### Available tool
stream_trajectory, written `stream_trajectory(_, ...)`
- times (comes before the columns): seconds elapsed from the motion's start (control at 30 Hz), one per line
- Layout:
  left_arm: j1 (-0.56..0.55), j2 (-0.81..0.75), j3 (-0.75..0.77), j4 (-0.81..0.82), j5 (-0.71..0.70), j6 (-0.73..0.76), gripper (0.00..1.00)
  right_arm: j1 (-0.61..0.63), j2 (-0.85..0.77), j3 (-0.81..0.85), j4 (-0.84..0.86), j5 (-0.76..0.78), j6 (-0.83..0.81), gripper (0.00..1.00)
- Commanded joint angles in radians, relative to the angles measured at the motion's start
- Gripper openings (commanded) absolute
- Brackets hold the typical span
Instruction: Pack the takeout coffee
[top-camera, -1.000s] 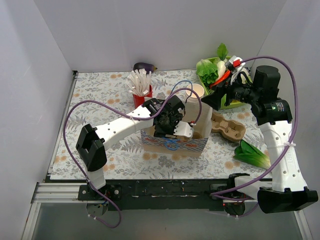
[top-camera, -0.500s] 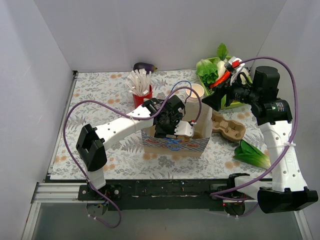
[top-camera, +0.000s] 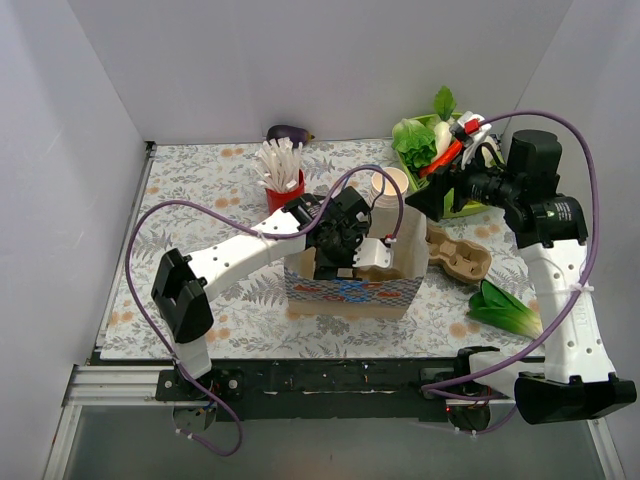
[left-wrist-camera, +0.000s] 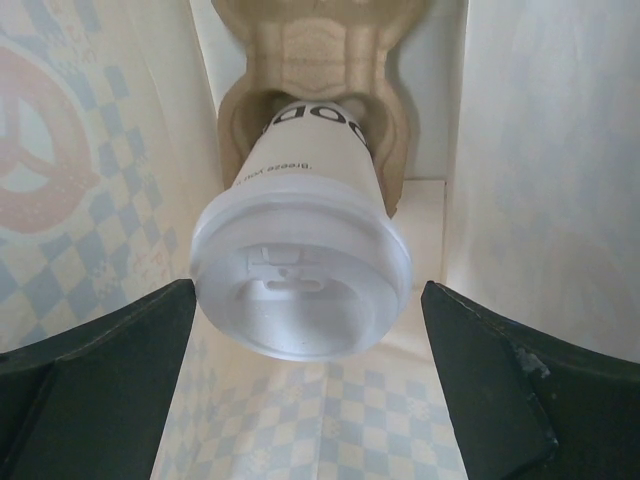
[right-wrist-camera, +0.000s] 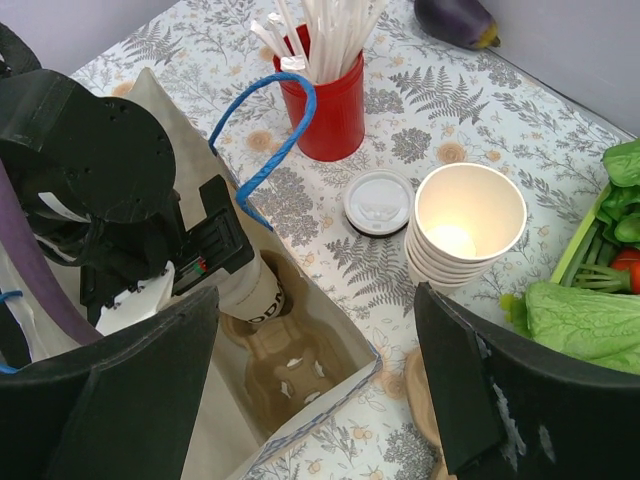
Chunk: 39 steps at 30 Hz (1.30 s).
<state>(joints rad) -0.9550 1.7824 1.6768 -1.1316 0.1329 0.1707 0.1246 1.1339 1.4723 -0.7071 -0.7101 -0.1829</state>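
Sitting in 1 well of the cardboard carrier (left-wrist-camera: 320, 60) inside the checkered bag (top-camera: 350, 293), the takeout coffee (left-wrist-camera: 300, 290) is standing upright, long axis vertical, lid facing up. The left gripper (left-wrist-camera: 307, 300) is straddling the lid, jaws spread, released. The right gripper (right-wrist-camera: 315, 300) is hovering, jaws wide, grasping nothing.

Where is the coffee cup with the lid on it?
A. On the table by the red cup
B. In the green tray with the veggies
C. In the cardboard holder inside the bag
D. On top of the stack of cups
C: the left wrist view shows the lidded cup standing in a pocket of the cardboard holder, with the bag walls on both sides.
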Motion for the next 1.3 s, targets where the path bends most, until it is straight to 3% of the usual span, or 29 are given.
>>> stream_trajectory(0.0, -0.002, -0.098, 0.038, 0.046, 0.074, -0.022, 0.98, -0.003, 0.012, 0.068, -0.011, 0.018, -0.001, 0.86)
stream_trajectory(0.63, -0.002, -0.261, -0.118, 0.297, 0.151, -0.122, 0.98, -0.003, 0.029, 0.132, -0.091, 0.087, -0.001, 0.87)
stream_trajectory(1.0, -0.002, -0.314, -0.1, 0.415, 0.212, -0.207, 0.98, -0.003, 0.021, 0.123, -0.095, 0.097, -0.026, 0.87)
stream_trajectory(1.27, -0.002, -0.337, -0.075, 0.469, 0.175, -0.264, 0.98, -0.003, 0.017, 0.118, -0.092, 0.089, -0.02, 0.87)
